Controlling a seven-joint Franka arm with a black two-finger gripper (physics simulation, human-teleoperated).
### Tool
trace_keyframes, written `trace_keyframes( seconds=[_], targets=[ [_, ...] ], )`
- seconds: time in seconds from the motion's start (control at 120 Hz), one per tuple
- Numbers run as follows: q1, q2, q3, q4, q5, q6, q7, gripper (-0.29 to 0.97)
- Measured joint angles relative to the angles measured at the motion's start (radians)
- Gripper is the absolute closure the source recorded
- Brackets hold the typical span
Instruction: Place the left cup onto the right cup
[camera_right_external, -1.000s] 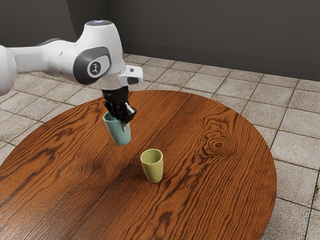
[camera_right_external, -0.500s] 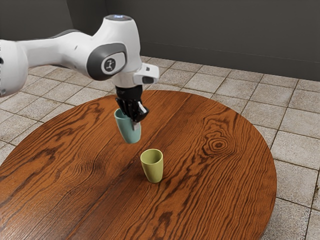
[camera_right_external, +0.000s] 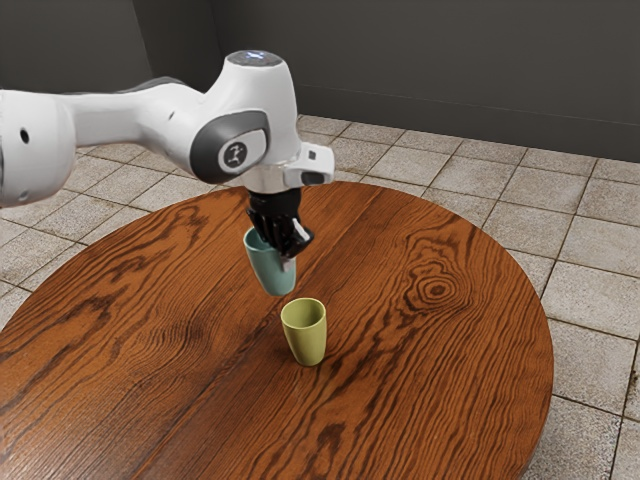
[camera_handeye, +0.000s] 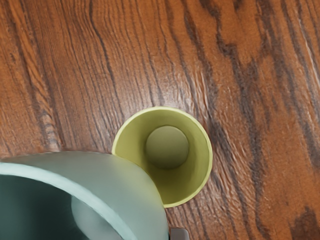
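Gripper (camera_right_external: 288, 248) clamped on teal cup (camera_right_external: 268, 272), shifted twd green cup (camera_right_external: 303, 332), airborne, tilted, table (camera_right_external: 450, 380) edge well apart

- Teal cup (camera_handeye: 75, 200), wrist view: blurred, and largely cut off by the picture's edge.
- Green cup (camera_handeye: 167, 147), wrist view: the stretch of rim nearest the teal cup is covered by it.
- Grey sliver (camera_handeye: 179, 233) just beside the green cup: too little shows to identify it.
- Exterior view: fingers (camera_right_external: 287, 232) mask part of the teal cup's rim.
- Surface (camera_right_external: 450, 350) and arm (camera_right_external: 100, 125): both cropped at the exterior view's left, well apart from the green cup.
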Motion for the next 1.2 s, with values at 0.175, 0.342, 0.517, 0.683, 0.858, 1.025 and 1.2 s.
trace_keyframes(
  seconds=[0.175, 0.342, 0.517, 0.683, 0.858, 1.025, 1.2],
  targets=[
    [-0.002, 0.002, -0.007, -0.01, -0.001, 0.007, -0.014, 0.78],
    [-0.002, 0.018, -0.008, -0.007, 0.0, 0.023, -0.024, 0.78],
    [-0.002, 0.042, -0.009, -0.004, 0.0, 0.049, -0.032, 0.78],
    [-0.003, 0.061, -0.019, -0.004, -0.002, 0.072, -0.04, 0.78],
    [-0.002, 0.077, -0.021, -0.005, -0.003, 0.09, -0.047, 0.78],
    [-0.002, 0.087, -0.021, -0.006, -0.003, 0.1, -0.052, 0.78],
    [-0.002, 0.091, -0.021, -0.01, -0.003, 0.104, -0.057, 0.78]
  ],
)
